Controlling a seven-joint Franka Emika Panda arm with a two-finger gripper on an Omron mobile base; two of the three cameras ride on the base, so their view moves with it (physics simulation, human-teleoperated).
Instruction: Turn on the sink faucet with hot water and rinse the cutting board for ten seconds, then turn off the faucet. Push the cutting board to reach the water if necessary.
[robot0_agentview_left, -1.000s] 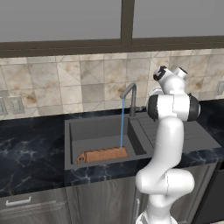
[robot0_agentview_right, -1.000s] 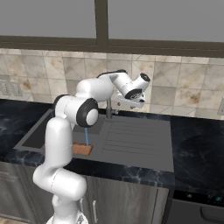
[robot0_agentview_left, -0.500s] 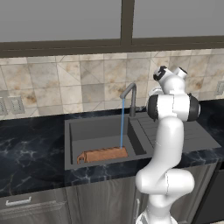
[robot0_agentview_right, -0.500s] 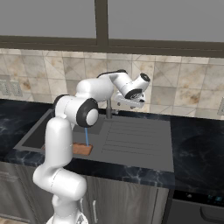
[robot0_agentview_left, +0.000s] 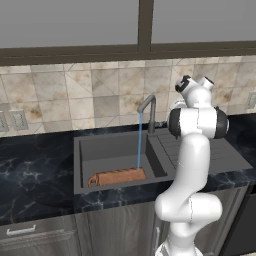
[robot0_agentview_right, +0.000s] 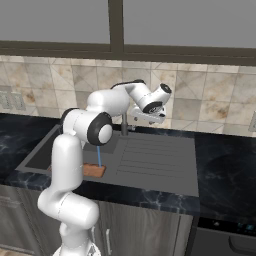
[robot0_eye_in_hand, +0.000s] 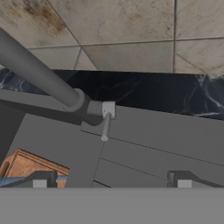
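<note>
Water (robot0_agentview_left: 139, 142) runs from the sink faucet (robot0_agentview_left: 148, 111) onto the cutting board (robot0_agentview_left: 117, 176) lying in the sink (robot0_agentview_left: 85, 160), so the rinse is underway, and the gripper (robot0_eye_in_hand: 111, 180), fingers apart and empty, hovers near the faucet's lever, shut-off remaining.

In the right base view my own arm covers most of the cutting board (robot0_agentview_right: 94, 170), only its right end shows, and the left part of the sink (robot0_agentview_right: 40, 155) is behind me too. In my hand view the sink faucet (robot0_eye_in_hand: 37, 72) spout runs off the top left edge, the board's corner is cut off at bottom left, and the water (robot0_eye_in_hand: 17, 180) is just a blue sliver. My pincer (robot0_eye_in_hand: 111, 183) tips barely show, well apart.
</note>
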